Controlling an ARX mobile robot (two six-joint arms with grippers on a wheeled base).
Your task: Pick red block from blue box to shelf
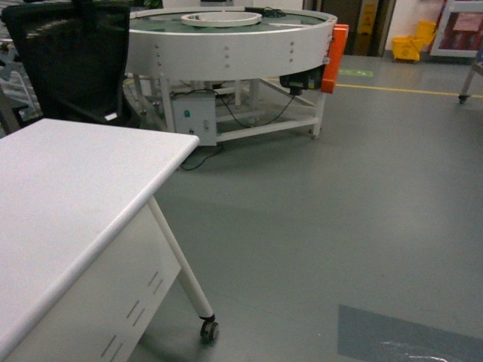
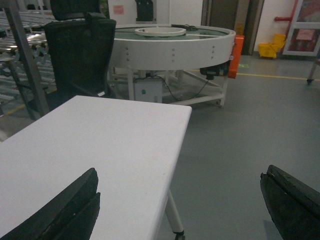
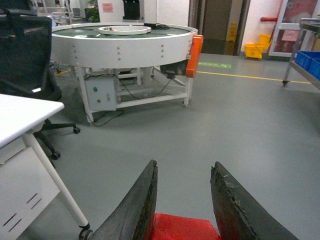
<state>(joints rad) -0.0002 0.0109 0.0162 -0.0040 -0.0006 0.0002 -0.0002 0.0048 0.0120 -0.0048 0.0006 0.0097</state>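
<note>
In the right wrist view my right gripper is shut on the red block, which sits low between the two dark fingers above the grey floor. In the left wrist view my left gripper stands wide open with nothing in it, one finger over the white table and the other over the floor. A corner of the shelf, a steel rack on castors carrying dark blue crates, shows at the far right. Neither gripper appears in the head view.
The white table on castor legs fills the left. Behind it stand a black mesh chair and a big round white conveyor table with an orange panel. Another steel rack is at far left.
</note>
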